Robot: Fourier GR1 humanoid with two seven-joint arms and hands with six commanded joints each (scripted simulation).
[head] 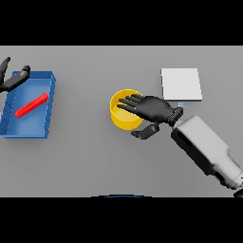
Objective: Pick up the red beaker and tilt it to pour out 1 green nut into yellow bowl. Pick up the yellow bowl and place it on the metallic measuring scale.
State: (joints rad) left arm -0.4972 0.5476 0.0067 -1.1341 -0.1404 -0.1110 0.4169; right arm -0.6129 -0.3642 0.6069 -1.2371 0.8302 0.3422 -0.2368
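The yellow bowl (122,116) stands upright near the table's middle. My right hand (153,108) reaches over its right rim from the right, fingers spread above the bowl's opening and thumb (144,132) low beside its front right wall, not closed round it. I cannot see inside the bowl well enough to tell if a nut is there. The red beaker (31,105) lies on its side in the blue tray (42,130) at the left. My left hand (11,79) hovers at the tray's far left corner, fingers relaxed. The metallic measuring scale (181,84) is a pale square plate at the back right.
The blue tray's walls surround the beaker. The scale lies just behind my right wrist, a short way right of the bowl.
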